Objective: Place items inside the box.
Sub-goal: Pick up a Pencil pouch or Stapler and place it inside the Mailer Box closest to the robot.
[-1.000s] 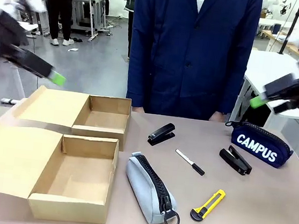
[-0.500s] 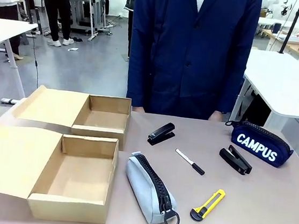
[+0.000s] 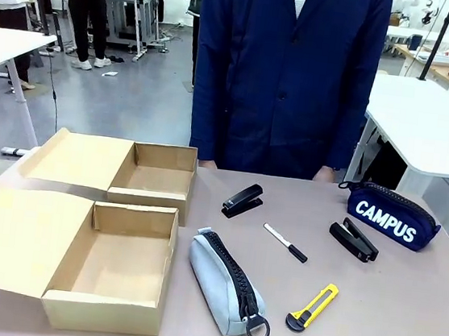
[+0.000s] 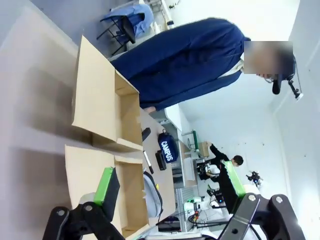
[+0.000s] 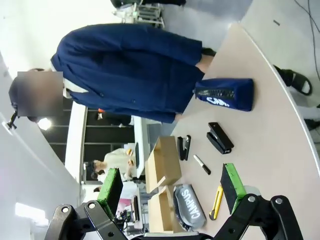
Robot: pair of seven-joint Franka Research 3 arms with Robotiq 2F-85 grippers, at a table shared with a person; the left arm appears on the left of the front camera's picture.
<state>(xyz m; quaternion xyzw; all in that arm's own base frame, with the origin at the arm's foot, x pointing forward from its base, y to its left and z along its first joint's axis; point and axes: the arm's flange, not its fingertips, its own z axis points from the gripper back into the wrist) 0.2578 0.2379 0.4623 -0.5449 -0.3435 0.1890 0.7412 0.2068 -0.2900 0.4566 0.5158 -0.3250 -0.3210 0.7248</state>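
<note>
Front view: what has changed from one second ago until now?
Both white arms drew back sideways from over the table; the left gripper and right gripper are open and empty. The two open cardboard boxes, grey zip pencil case, navy pencil case and other stationery lie unmoved.

navy pencil case (image 3: 393, 217), yel/blk utility knife (image 3: 313, 306)

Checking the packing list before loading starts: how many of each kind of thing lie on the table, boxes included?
Cardboard boxes: 2
Black staplers: 2
Pencil cases, grey and navy: 2
Marker pen: 1
Utility knife: 1
Total: 8
</note>
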